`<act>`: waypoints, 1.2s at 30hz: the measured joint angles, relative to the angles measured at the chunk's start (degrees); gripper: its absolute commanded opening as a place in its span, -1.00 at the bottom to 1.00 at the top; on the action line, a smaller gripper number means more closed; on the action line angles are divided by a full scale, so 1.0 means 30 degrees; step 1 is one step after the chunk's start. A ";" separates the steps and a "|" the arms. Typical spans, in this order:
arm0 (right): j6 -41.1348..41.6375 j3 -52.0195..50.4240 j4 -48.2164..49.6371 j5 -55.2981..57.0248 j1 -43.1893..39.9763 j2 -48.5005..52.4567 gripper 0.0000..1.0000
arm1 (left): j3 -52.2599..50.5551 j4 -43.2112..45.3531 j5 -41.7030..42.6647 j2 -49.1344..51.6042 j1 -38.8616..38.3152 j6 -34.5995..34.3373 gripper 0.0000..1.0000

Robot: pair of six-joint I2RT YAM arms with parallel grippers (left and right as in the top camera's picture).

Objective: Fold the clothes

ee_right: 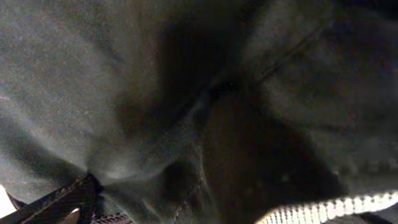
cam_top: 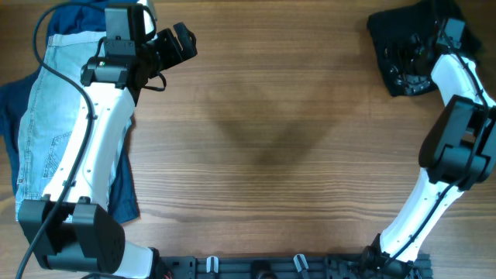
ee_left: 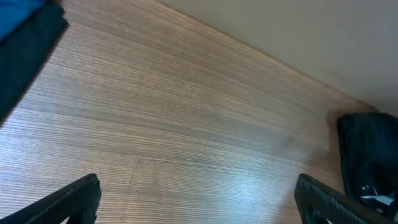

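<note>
Three garments lie on the table (cam_top: pixel 263 155), none in the open middle where folding would happen. The black garment (cam_top: pixel 385 31) sits bunched in the far right corner. The denim shorts (cam_top: pixel 46 101) lie along the left edge on top of a dark blue garment (cam_top: pixel 124 190), partly under the left arm.

Step in hand, as I read it: getting hold of the black piece to bring it to the centre. The right gripper (cam_top: pixel 409 56) is down on it. Its wrist cam is so close that black cloth fills the frame, w/ a seam and a pale dotted band (ee_right: pixel 323 210) at the bottom. The left gripper (ee_left: pixel 196 202) hovers near the far left corner over bare wood, fingers spread wide, nothing between them.

Next move prob. needs a firm pinch on a hem or waistband, not a mid-cloth wad. Then a drag toward the centre so the piece can be spread flat, w/ the left arm coming across for a second corner.

Hard to tell:
- Whether the right jaws, which are apart, have any cloth between them. Only one finger (ee_right: pixel 59 202) shows, dark on dark, and overhead the gripper is lost vs. the black fabric.
- The black piece's outline, which side is up, and where the hems are.
- Denim and blue piece are cut off by frame edge & arm.
</note>
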 measured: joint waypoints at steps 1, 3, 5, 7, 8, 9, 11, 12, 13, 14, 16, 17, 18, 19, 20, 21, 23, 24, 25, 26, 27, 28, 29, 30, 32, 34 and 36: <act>0.0189 -0.0138 -0.0306 0.0153 -0.0015 -0.0386 0.99 | 0.0000 -0.0007 0.0000 0.0000 0.0000 0.0000 1.00; 0.0328 -0.0423 -0.1137 0.0707 -0.0036 -0.2229 0.99 | 0.0000 0.0007 0.0000 0.0000 0.0000 0.0000 0.99; 0.0423 -0.0423 -0.2091 0.1384 -0.0036 -0.5246 0.99 | 0.0000 0.0022 0.0000 0.0000 0.0000 0.0000 0.99; 0.0459 -0.0408 -0.3249 0.1836 -0.0036 -0.8291 1.00 | 0.0000 -0.0087 -0.0007 0.0000 0.0000 0.0000 1.00; 0.0466 -0.0372 -0.3847 0.1996 -0.0036 -0.9741 0.99 | 0.0000 -0.0160 0.0000 0.0000 0.0000 0.0000 0.99; 0.0466 -0.0364 -0.4306 0.2018 -0.0044 -1.0520 1.00 | 0.0007 -0.0160 -0.0007 0.0000 0.0000 0.0000 0.99; 0.0182 -0.0372 -0.5668 0.1792 -0.0051 -1.2058 1.00 | 0.0000 -0.0372 0.0000 0.0000 0.0000 0.0000 1.00; -0.0539 -0.0372 -0.5792 0.1107 -0.0051 -1.2604 0.99 | 0.0007 -0.0379 0.0000 0.0000 0.0000 0.0000 1.00; -0.1421 -0.0372 -0.5865 -0.0051 -0.0051 -1.3005 1.00 | 0.0000 -0.0393 0.0000 0.0000 0.0000 0.0000 0.99; -0.2419 -0.0372 -0.5901 -0.1341 -0.0051 -1.3304 0.99 | 0.0000 -0.0415 0.0000 0.0000 0.0000 0.0000 0.99; -0.4845 -0.0372 -0.5967 -0.4175 -0.0051 -1.3792 1.00 | 0.0000 -0.0423 0.0000 0.0000 0.0000 0.0000 0.99; -0.7271 -0.0372 -0.6397 -0.6834 -0.0044 -1.4098 0.99 | 0.0000 -0.0430 0.0000 0.0000 0.0000 0.0000 1.00; -0.9464 -0.0372 -0.7053 -0.9092 0.0080 -1.4280 0.99 | 0.0007 -0.0437 0.0007 0.0000 0.0000 0.0000 0.99; -1.1752 -0.0372 -0.7941 -1.1606 0.0459 -1.4404 1.00 | 0.0000 -0.0437 -0.0007 0.0000 0.0000 0.0000 0.99; -1.2393 -0.0372 -0.8123 -1.2735 0.0925 -1.4404 0.99 | 0.0000 -0.0437 0.0000 0.0000 0.0000 0.0000 1.00; -1.2495 -0.0372 -0.8204 -1.3908 0.1647 -1.4404 1.00 | 0.0000 -0.0430 0.0000 0.0000 0.0000 0.0000 0.99; -0.9945 -0.0372 -0.8269 -1.4287 0.2703 -1.4404 0.99 | 0.0000 -0.0430 -0.0007 0.0000 0.0000 0.0000 1.00; -0.8925 -0.0372 -0.8466 -1.4061 0.2696 -1.4404 1.00 | 0.0000 -0.0430 -0.0007 0.0000 0.0000 0.0000 1.00; -0.8182 -0.0372 -0.8568 -1.3879 0.2681 -1.4404 0.99 | 0.0000 -0.0430 -0.0007 0.0000 0.0000 0.0000 0.99; -0.7526 -0.0372 -0.8641 -1.3427 0.2659 -1.4404 1.00 | 0.0000 -0.0430 -0.0007 0.0000 0.0000 0.0000 1.00; -0.7351 -0.0372 -0.8641 -1.2815 0.2659 -1.4404 0.99 | 0.0007 -0.0430 0.0000 0.0000 0.0000 0.0000 1.00; -0.7890 -0.0372 -0.8663 -1.2437 0.2659 -1.4404 0.99 | 0.0000 -0.0430 0.0000 0.0000 0.0000 0.0000 0.99; -0.9814 -0.0372 -0.8648 -1.1810 0.2659 -1.4404 1.00 | 0.0000 -0.0430 0.0000 0.0000 0.0000 0.0000 0.99; -1.0754 -0.0372 -0.8626 -1.1511 0.2659 -1.4404 0.99 | 0.0000 -0.0430 -0.0007 0.0000 0.0000 0.0000 1.00; -1.3741 -0.0372 -0.8298 -1.0142 0.2659 -1.4404 0.99 | 0.0000 -0.0430 -0.0007 0.0000 0.0000 0.0000 0.99; -1.5242 -0.0568 -0.7613 -0.8262 0.2776 -1.4914 1.00 | 0.0000 -0.0437 0.0000 0.0000 0.0000 0.0000 0.99; -1.6473 -0.1668 -0.6244 -0.6550 0.3016 -1.7114 0.99 | 0.0000 -0.0430 0.0000 0.0000 0.0000 0.0000 1.00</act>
